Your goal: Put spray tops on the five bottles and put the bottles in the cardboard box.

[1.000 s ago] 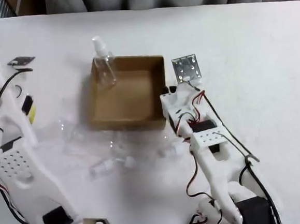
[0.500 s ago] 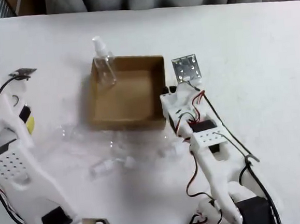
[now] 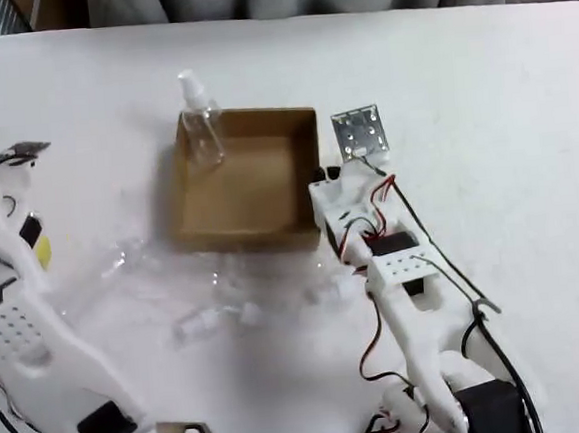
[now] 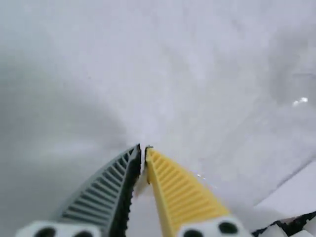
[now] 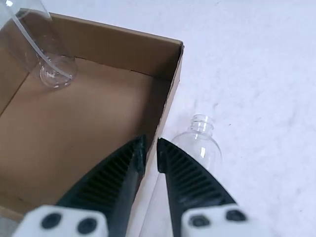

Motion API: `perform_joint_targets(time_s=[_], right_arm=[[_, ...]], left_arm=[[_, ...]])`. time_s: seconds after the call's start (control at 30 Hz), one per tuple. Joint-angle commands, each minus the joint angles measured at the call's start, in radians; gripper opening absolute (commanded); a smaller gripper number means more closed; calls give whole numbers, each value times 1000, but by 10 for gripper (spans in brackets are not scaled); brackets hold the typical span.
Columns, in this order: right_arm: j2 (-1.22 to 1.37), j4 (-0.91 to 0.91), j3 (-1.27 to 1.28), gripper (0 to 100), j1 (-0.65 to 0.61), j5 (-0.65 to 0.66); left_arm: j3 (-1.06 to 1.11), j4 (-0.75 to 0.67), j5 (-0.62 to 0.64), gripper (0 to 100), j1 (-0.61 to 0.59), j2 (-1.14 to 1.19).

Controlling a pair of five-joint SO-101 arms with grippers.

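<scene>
The cardboard box (image 3: 196,234) sits mid-table. One clear bottle with a spray top (image 3: 200,123) stands in its far left corner, and its base (image 5: 55,74) shows in the right wrist view. My right gripper (image 5: 151,143) hovers over the box's right wall (image 5: 170,84), fingers a narrow gap apart and holding nothing. A topless clear bottle (image 5: 200,140) lies on the table just outside that wall. My left gripper (image 4: 143,148) is shut and empty above bare white table at the far left (image 3: 33,242). Loose clear bottles (image 3: 122,258) and spray tops (image 3: 203,324) lie in front of the box.
The white table (image 3: 480,81) stretches open to the right and behind the box. A metal bracket (image 3: 361,131) stands by the box's far right corner. Red and black cables run along the right arm (image 3: 404,268).
The left arm has swung away from the box toward the table's left edge, its gripper drifting left and nearer. The right arm, the box and the bottles stay as they were.
</scene>
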Motion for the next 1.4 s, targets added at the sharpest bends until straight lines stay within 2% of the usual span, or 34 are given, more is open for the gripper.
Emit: perform_joint_targets(time_s=[0.0, 0.2, 0.43, 0.63, 0.9, 1.37], right_arm=[[-2, 5, -29, 16, 4, 3], [-2, 10, -29, 16, 5, 3], [-2, 12, -28, 16, 12, 3], [-2, 12, -28, 16, 5, 3], [-2, 12, -28, 16, 12, 3], [-2, 10, -28, 16, 5, 3]], left_arm=[[190, -40, -3, 16, 15, -282], [479, -143, 2, 20, 90, -593], [562, -152, -12, 20, 94, -714], [568, -117, -304, 65, 160, -717], [559, -176, -479, 132, 225, -648], [563, -379, -537, 303, 240, -510]])
